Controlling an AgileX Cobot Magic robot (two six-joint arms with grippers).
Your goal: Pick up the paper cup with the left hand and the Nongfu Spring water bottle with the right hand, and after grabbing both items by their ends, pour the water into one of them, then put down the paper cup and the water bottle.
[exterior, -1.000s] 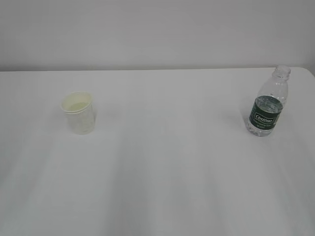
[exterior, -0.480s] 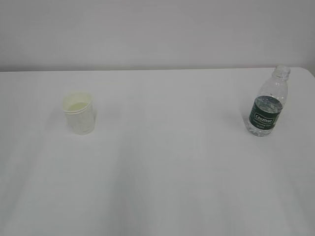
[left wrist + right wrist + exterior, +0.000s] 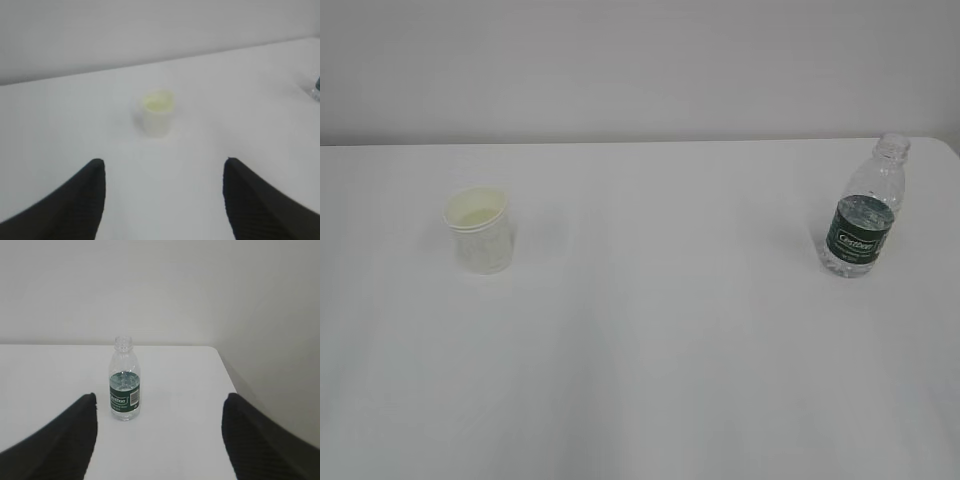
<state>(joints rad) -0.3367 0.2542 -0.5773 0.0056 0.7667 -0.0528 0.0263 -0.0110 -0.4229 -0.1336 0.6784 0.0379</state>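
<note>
The white paper cup (image 3: pixel 479 230) stands upright on the left of the white table (image 3: pixel 660 330); in the left wrist view the paper cup (image 3: pixel 158 112) sits well ahead of my left gripper (image 3: pixel 162 162), which is open and empty. The uncapped C'estbon water bottle (image 3: pixel 865 210) stands upright at the right, water reaching its dark green label. In the right wrist view the water bottle (image 3: pixel 124 386) is ahead and left of centre between the wide-open, empty fingers of my right gripper (image 3: pixel 159 397). Neither arm shows in the exterior view.
The table's far edge meets a plain pale wall. Its right edge (image 3: pixel 227 375) runs close to the right of the bottle. A corner of the bottle (image 3: pixel 316 87) shows at the right border of the left wrist view.
The cup shifts by a few pixels between the exterior frames; the bottle stays put. No arm enters that view.
</note>
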